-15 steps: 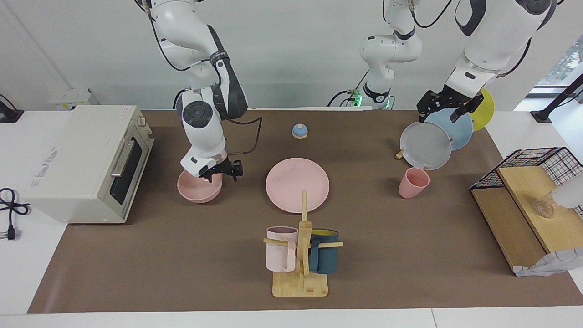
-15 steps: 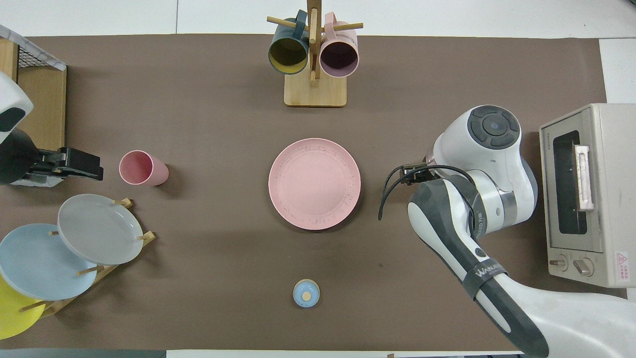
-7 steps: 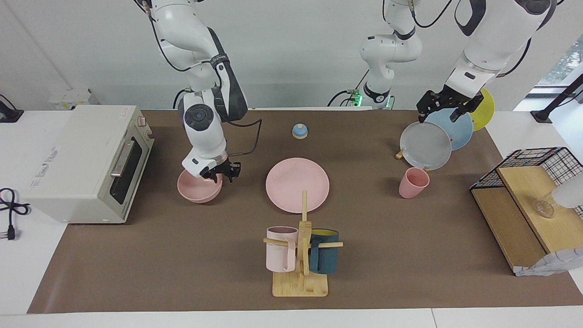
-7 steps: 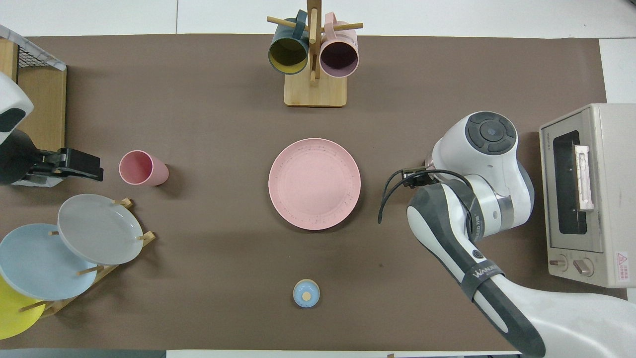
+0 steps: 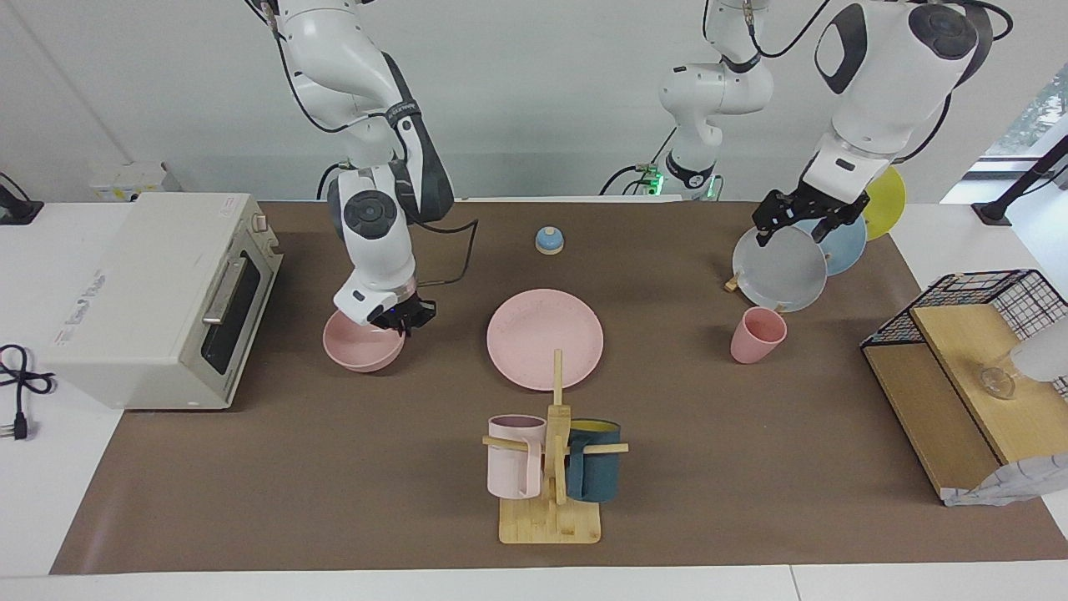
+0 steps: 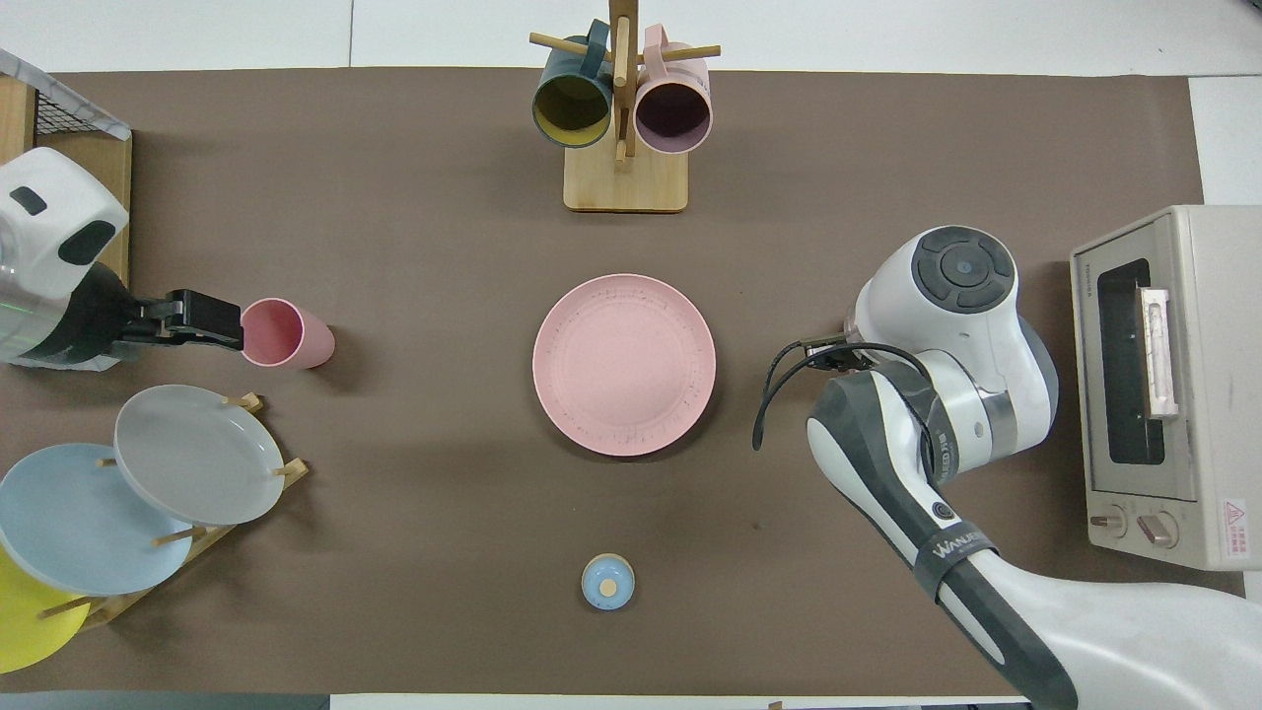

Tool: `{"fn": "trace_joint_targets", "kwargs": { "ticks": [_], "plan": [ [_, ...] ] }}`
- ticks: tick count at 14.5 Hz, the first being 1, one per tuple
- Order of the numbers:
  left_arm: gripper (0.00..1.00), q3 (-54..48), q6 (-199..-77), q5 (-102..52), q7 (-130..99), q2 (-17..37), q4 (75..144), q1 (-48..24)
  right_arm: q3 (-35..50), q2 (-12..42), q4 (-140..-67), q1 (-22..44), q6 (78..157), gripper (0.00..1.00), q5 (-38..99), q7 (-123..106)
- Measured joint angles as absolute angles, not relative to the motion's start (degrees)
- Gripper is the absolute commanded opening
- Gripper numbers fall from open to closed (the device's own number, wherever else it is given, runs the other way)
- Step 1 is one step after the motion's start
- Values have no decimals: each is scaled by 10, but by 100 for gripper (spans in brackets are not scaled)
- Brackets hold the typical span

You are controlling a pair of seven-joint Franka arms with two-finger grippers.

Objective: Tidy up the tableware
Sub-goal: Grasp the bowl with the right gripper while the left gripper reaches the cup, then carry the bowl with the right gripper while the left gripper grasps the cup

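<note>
Looking at your right gripper [image 5: 403, 318], it's down on the rim of the pink bowl [image 5: 360, 346] near the right arm's end of the worktop, fingers pinched on it. Your left gripper [image 5: 797, 219] hangs up beside the pink cup; can't tell its fingers. Pink plate [image 5: 545, 338] sits mid-worktop, pink cup [image 5: 757, 334] toward the left arm's end.

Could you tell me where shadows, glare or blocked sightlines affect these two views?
Facing view: even light, soft shadows under the pink plate and pink cup; bright window glare at the upper corner by the left arm's end. Overhead view: the right arm's wrist hides the pink bowl completely; a faint sheen shows on the grey plate; nothing looks blurred.
</note>
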State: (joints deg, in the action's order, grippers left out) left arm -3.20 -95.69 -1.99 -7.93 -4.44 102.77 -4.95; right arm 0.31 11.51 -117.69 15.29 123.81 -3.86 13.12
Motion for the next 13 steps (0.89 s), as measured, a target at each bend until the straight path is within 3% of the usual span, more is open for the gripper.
{"fn": "trace_joint_targets", "kwargs": {
  "ticks": [4,7,9,11,13],
  "plan": [
    [100,-33,-957,-20,-79,-46,1029,-50,3,109,-1174,168,1235,0,-45,129],
    [100,-33,-957,-20,-80,-48,1029,-50,4,112,-1122,215,1179,0,-45,144],
    [100,-33,-956,-20,-81,-48,1029,-50,4,135,-1034,250,1102,0,-45,190],
    [100,-33,-956,-20,-81,-48,1029,-50,5,194,-913,294,1026,0,-45,254],
    [100,-33,-957,-20,-81,-47,1029,-50,5,266,-816,342,1002,0,-45,309]
  ]
}}
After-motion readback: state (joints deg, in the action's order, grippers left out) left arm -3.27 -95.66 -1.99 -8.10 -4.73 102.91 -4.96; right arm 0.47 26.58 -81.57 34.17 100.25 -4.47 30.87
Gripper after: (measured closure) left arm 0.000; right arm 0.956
